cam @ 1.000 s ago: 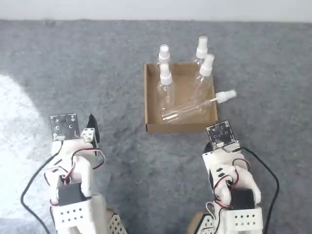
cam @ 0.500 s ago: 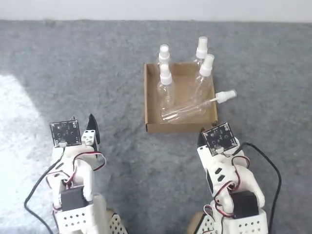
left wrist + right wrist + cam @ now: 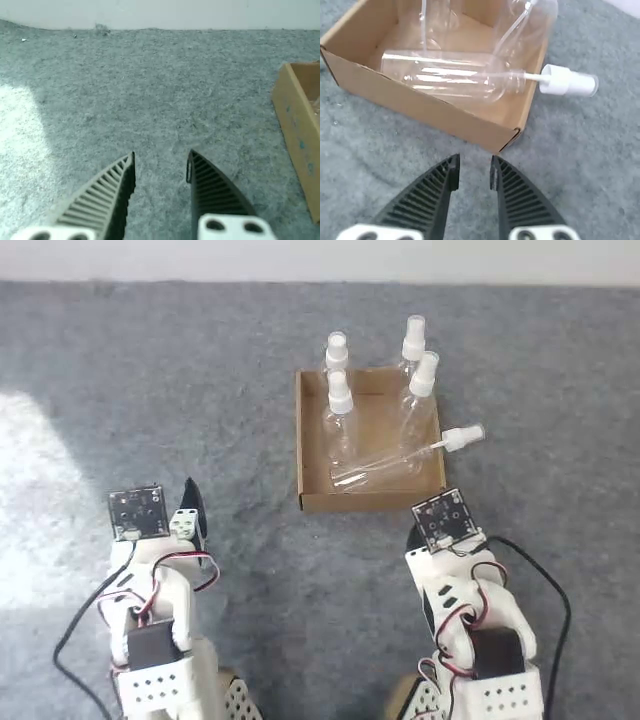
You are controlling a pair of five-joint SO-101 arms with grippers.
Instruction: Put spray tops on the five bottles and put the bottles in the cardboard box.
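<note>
Item: cardboard box (image 3: 370, 502), sitting mid-table, open side up. Contents: four upright bottles (image 3: 340, 418), all wearing white tops; two are standing inside, and two are standing at the 12 o'clock wall, where it cannot be told whether they are in the box or just behind it. The fifth, the lying bottle (image 3: 385, 466), is resting on the box floor. Its long axis is running roughly from 8 toward 2 o'clock, and its spray top (image 3: 464, 437) is poking out over the 3 o'clock wall. Right claw (image 3: 473, 165): hovering just outside the box's 6 o'clock wall, jaws parted a little and gripping nothing, with the lying bottle at its 12 o'clock. Left claw (image 3: 161, 160): released and empty over bare table (image 3: 200, 390), with the box well apart at its 2 o'clock. Judgement: the right arm is the nearer; what is probably remaining is easing that overhanging top inside.
</note>
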